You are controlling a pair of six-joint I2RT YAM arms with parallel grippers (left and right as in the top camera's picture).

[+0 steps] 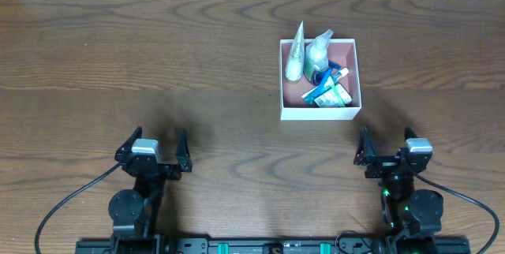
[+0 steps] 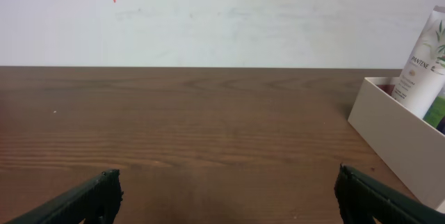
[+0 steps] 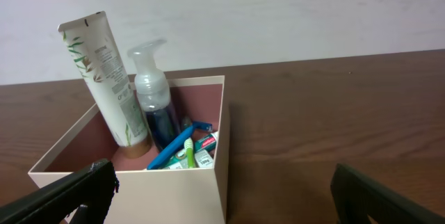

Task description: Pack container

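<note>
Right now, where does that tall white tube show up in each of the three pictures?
Overhead: the white tube stands in the far-left corner of the container, right of centre.
Left wrist: the tube is at the far right edge, leaning above the container wall.
Right wrist: the tube is at upper left, leaning beside the pump bottle.
Shared landmark: the container's white outer wall.
</note>
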